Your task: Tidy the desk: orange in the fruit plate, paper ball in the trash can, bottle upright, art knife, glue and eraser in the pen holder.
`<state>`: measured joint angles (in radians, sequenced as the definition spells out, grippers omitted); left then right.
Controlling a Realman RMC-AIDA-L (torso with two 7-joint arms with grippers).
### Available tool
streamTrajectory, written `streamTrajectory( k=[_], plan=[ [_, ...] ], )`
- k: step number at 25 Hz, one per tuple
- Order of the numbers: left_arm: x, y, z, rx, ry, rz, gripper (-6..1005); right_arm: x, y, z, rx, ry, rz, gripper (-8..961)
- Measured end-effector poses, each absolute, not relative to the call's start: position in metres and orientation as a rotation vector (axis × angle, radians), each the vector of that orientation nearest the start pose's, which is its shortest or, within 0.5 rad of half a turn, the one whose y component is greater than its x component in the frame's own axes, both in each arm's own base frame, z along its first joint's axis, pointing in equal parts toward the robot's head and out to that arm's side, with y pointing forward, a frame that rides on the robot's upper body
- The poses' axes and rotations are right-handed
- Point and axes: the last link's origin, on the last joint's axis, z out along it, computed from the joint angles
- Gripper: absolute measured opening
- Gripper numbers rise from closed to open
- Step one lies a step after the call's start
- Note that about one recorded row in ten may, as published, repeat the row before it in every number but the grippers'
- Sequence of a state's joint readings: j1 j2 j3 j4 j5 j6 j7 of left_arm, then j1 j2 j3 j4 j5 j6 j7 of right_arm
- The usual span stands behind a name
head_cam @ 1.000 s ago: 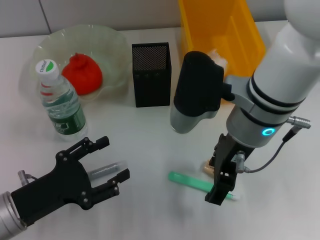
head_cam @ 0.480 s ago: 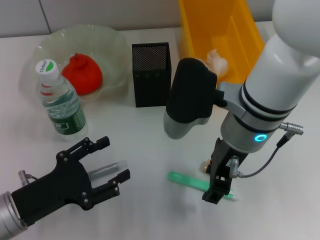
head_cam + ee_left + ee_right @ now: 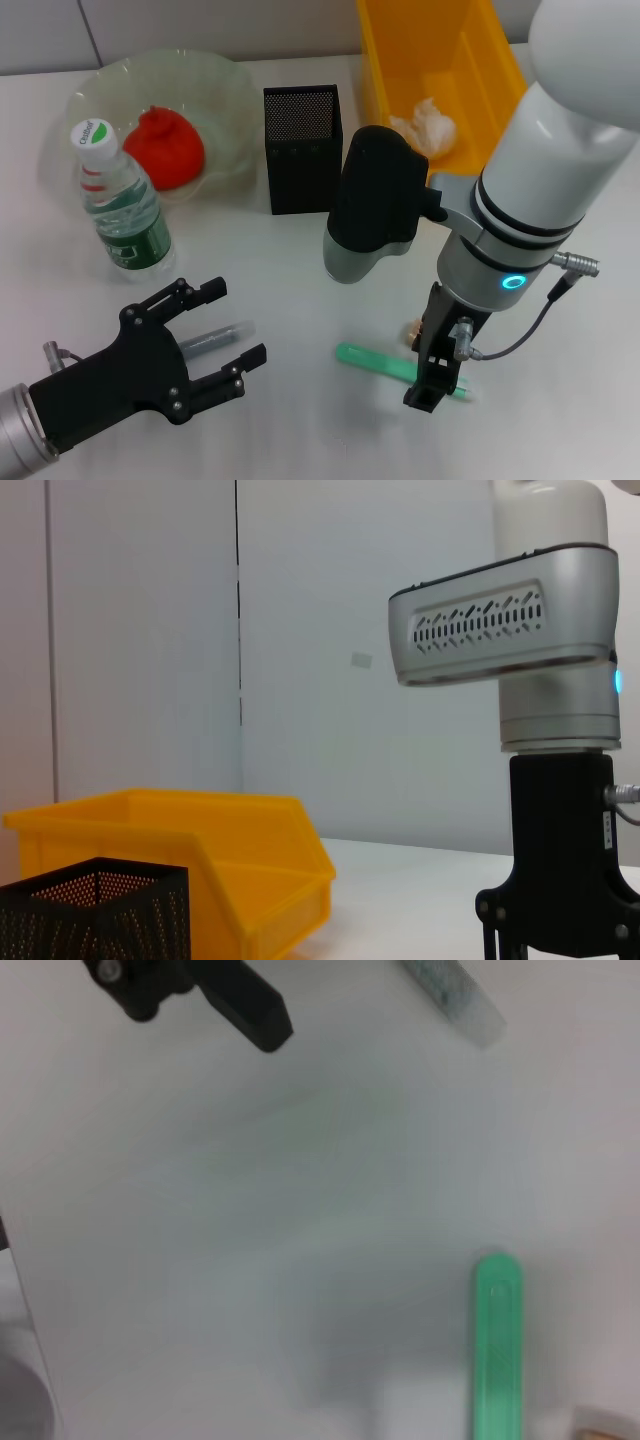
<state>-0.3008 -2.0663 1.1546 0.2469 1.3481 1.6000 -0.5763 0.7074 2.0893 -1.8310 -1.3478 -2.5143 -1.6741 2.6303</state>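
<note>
Inside the trash can [image 3: 498,75] lies, seemingly, the paper ball [image 3: 424,127].

The pen holder [image 3: 301,148] stands mid-desk. At its nine o'clock, the orange [image 3: 164,148] sits in the fruit plate [image 3: 215,85]; the bottle [image 3: 123,211] stands upright at the plate's six o'clock. At the holder's two o'clock, the paper ball [image 3: 424,127] lies in the trash can [image 3: 490,65]. The eraser [image 3: 412,331] lies at the holder's five o'clock.

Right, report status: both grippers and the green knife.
Left gripper open around the glue stick on the desk. Right gripper low over the green art knife. Nothing blocking.
</note>
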Motion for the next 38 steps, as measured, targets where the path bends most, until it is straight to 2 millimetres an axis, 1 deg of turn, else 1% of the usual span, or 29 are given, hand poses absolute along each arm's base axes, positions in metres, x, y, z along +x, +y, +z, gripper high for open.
streamTrajectory(
  k=[25, 38],
  plan=[
    [-0.294, 0.228, -0.057, -2.547, -0.217, -0.984, 777, 0.142, 0.303, -0.082, -2.861, 0.539, -0.993, 599],
    [-0.294, 0.228, -0.057, -2.548, -0.215, -0.981, 774, 0.143, 0.301, -0.086, -2.863, 0.523, -1.006, 598]
  ],
)
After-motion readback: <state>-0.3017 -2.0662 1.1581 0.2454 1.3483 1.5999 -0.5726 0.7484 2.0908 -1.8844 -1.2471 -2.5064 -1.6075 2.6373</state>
